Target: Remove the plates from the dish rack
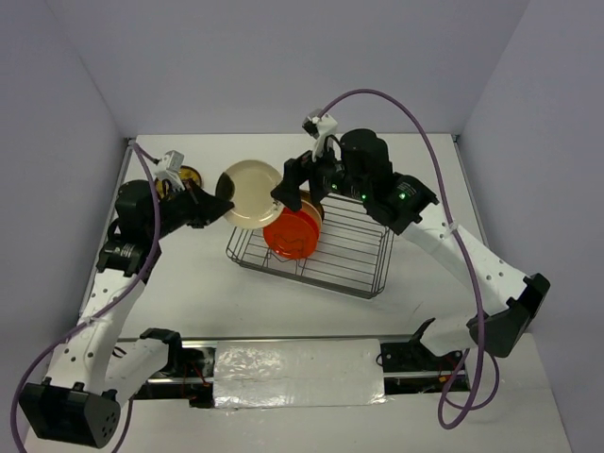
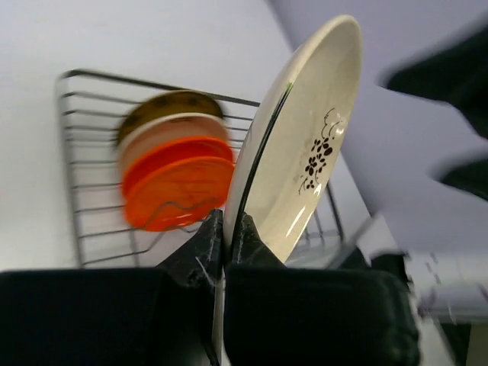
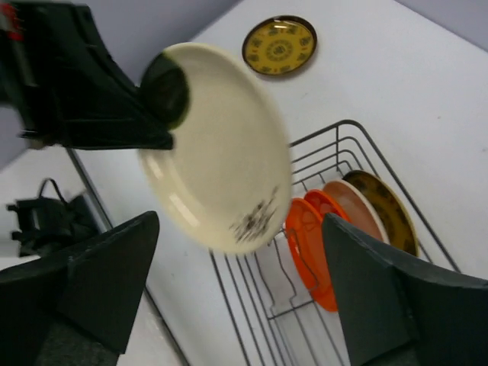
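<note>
The cream plate [image 1: 250,193], with its small dark mark, hangs tilted in the air just beyond the left end of the dish rack [image 1: 354,260], its rim pinched in the left gripper [image 2: 222,238]. In the rack, orange-red plates [image 3: 309,244] stand on edge with a paler plate and a dark yellow one behind them. The right gripper [image 3: 238,229] hovers over that end with its fingers spread wide, while a patterned yellow plate [image 3: 280,46] lies flat on the counter [image 1: 189,283], well apart from the rack.
</note>
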Controlling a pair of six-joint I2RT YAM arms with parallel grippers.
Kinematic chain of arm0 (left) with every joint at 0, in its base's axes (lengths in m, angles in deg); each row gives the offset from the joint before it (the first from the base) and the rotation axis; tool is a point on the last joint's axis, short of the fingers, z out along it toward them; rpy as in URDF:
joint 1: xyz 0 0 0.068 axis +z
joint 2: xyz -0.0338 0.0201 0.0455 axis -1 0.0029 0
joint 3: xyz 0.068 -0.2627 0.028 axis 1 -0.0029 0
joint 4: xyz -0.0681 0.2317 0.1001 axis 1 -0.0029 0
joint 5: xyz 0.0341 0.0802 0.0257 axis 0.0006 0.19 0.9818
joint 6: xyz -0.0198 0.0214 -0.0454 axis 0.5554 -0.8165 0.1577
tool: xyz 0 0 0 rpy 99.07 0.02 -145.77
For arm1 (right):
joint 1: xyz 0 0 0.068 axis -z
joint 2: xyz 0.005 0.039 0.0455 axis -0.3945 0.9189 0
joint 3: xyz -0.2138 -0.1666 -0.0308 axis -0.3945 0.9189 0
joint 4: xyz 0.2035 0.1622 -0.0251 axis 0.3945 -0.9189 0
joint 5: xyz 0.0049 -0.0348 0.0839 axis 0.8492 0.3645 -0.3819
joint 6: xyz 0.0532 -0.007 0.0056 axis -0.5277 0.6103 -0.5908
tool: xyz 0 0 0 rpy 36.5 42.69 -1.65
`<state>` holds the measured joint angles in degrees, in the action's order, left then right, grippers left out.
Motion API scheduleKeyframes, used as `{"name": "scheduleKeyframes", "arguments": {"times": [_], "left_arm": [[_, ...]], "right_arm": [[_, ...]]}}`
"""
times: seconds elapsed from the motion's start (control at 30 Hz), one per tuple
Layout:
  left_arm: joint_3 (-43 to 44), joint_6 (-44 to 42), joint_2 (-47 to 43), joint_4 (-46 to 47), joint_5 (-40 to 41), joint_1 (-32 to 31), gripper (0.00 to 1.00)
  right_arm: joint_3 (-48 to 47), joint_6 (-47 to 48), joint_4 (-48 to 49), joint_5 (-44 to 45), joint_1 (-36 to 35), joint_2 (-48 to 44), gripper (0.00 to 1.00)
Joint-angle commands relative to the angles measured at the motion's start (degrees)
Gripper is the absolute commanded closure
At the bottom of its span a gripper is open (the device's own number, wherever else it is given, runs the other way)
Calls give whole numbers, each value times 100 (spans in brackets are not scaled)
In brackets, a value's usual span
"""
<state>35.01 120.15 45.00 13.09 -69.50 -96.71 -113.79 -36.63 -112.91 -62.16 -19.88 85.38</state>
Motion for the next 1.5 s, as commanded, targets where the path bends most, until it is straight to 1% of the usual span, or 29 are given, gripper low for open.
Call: {"name": "scheduleKeyframes", "arguments": {"times": [0.0, 0.03, 0.07, 0.1, 0.17, 0.2, 0.23, 0.37, 0.47, 0.5, 0.6, 0.67, 0.7, 0.73, 0.77, 0.8, 0.83, 0.87, 0.9, 0.93, 0.97, 1.0, 1.07, 1.1, 1.13, 1.17, 1.23, 1.33, 1.47], "left_arm": [[175, 529, 42, -1126, 2244, 151, 100], [132, 732, 15, -1428, 3329, 221, 100], [53, 978, -29, -1692, 3635, 335, 100], [-61, 1398, -168, -1869, 3934, 658, 100], [-605, 1778, -388, -2081, 4243, 1134, 100], [-798, 2041, -633, -2055, 4271, 1484, 100], [-1131, 2122, -722, -1977, 4263, 1618, 100], [-1634, 2430, -943, -1775, 4561, 1760, 100], [-2004, 2448, -707, -1380, 4588, 1768, 97], [-2083, 2457, -445, -1265, 4544, 1760, 93], [-2470, 2457, 65, -660, 4404, 1769, 91], [-2619, 2457, 330, -500, 4324, 1777, 88], [-2646, 2440, 375, -439, 4307, 1777, 82], [-2664, 2422, 410, -438, 4324, 1777, 78], [-2664, 2405, 419, -464, 4350, 1777, 68], [-2646, 2378, 402, -551, 4377, 1777, 59], [-2629, 2378, 376, -622, 4403, 1777, 49], [-2602, 2361, 271, -701, 4403, 1777, 29], [-2541, 2360, 192, -945, 4412, 1777, 19], [-2497, 2352, 95, -1087, 4455, 1777, 5], [-2436, 2273, -115, -1236, 4491, 1777, 0], [-2270, 2220, -239, -1568, 4526, 1777, 0], [-2050, 2071, -607, -1930, 4640, 1777, 0], [-1787, 2009, -740, -2115, 4684, 1777, 1], [-1672, 1948, -985, -2360, 4702, 1777, 1], [-1418, 1834, -1091, -2467, 4737, 1777, 0], [-1171, 1658, -1354, -2756, 4763, 1777, 1], [-775, 1543, -1549, -3056, 4825, 1777, 1], [-458, 1315, -1637, -3171, 4712, 1777, 0]], "right_arm": [[103, -547, 418, 150, 189, -115, 0], [139, -478, 340, 362, 233, -124, 0], [174, -382, 304, 555, 233, -142, 0], [227, -268, 269, 740, 233, -133, 0], [236, -39, 76, 838, 233, -11, 0], [227, 23, 6, 847, 233, 34, 0], [245, 110, -91, 917, 233, 77, 0], [420, 278, -48, 865, 242, 131, 0], [473, 454, -39, 638, 233, 235, 0], [456, 515, -48, 584, 207, 288, 0], [412, 970, -74, 697, 154, 552, 0], [394, 1341, -126, 908, 31, 806, 5], [316, 1446, -188, 1039, -4, 912, 15], [272, 1586, -284, 1102, -74, 1122, 23], [202, 1649, -355, 1128, -92, 1237, 42], [192, 1754, -399, 1172, -144, 1325, 48], [183, 1807, -417, 1173, -180, 1483, 50], [183, 1851, -417, 1347, -232, 1554, 50], [201, 1939, -434, 1496, -259, 1615, 50], [227, 1974, -426, 1559, -311, 1712, 50], [253, 2001, -426, 1611, -320, 1747, 50], [271, 2053, -443, 1647, -329, 1817, 52], [332, 2071, -435, 1717, -338, 1853, 54], [359, 2097, -391, 1752, -347, 1871, 55], [394, 2106, -373, 1779, -347, 1888, 58], [420, 2106, -364, 1788, -338, 1906, 60], [420, 2106, -355, 1797, -356, 1959, 62], [412, 2106, -347, 1779, -356, 2038, 65], [394, 2106, -346, 1849, -356, 2152, 66]]}}
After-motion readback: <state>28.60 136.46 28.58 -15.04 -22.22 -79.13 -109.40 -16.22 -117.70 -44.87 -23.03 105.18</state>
